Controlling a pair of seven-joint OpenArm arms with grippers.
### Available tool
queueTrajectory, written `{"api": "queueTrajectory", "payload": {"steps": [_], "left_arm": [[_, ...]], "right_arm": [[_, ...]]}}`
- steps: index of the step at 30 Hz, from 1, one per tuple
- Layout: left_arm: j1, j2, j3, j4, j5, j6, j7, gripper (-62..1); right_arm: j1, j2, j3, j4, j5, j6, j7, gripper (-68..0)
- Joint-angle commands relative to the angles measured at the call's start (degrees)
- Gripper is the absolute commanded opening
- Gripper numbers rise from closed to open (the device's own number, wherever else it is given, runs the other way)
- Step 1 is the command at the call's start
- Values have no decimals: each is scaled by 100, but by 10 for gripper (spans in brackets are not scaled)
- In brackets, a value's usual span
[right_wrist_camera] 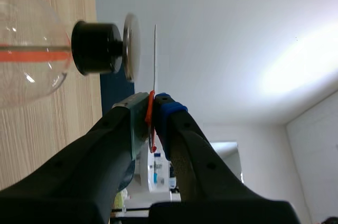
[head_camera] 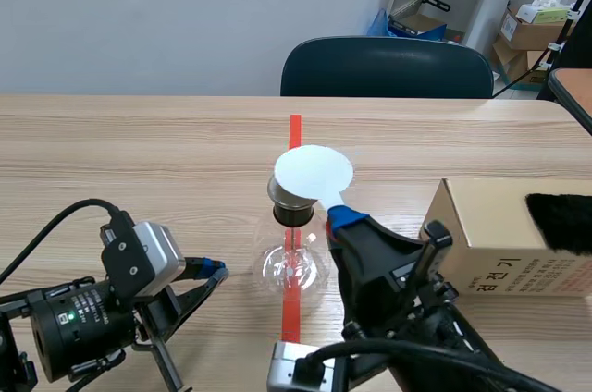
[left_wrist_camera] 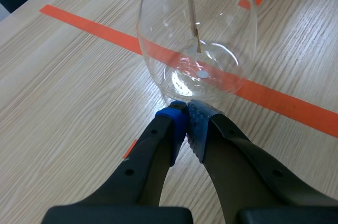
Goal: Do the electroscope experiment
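Toward the table's [head_camera: 139,152] near edge on the left, the left gripper [head_camera: 215,270] lies low, fingers clenched on nothing. Its tips are right by the electroscope's [head_camera: 294,267] glass bulb, likely to steady it. The electroscope stands mid-table on the orange tape line [head_camera: 295,128]. Just over its metal cap [head_camera: 283,194] the right gripper [head_camera: 344,218] grasps a white disc [head_camera: 313,173] by its stem, presumably bringing charge close. At the right edge, black fur [head_camera: 560,221] rests on a cardboard box [head_camera: 490,249].
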Motion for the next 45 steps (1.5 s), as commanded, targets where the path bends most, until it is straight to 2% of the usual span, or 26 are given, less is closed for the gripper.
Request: {"api": "queueTrajectory", "payload": {"steps": [1, 6, 22, 28, 40, 45], "left_arm": [[13, -46, -4, 118, -129, 26, -98, -597], [13, -61, -7, 118, -236, 280, -94, -597], [13, -61, -7, 118, -232, 308, -9, -597], [13, -61, -7, 118, -229, 306, -11, -597], [13, -61, -7, 118, -229, 306, -9, -597], [13, -61, -7, 118, -229, 304, -11, -597]], "right_arm": [[20, 61, 37, 42, -4, -46, 111, -658], [20, 61, 37, 42, -4, -46, 354, -658], [20, 61, 37, 42, -4, -46, 232, -658], [20, 61, 37, 42, -4, -46, -459, -658], [20, 61, 37, 42, -4, -46, -2734, -658], [20, 61, 37, 42, -4, -46, -3421, -658]]}}
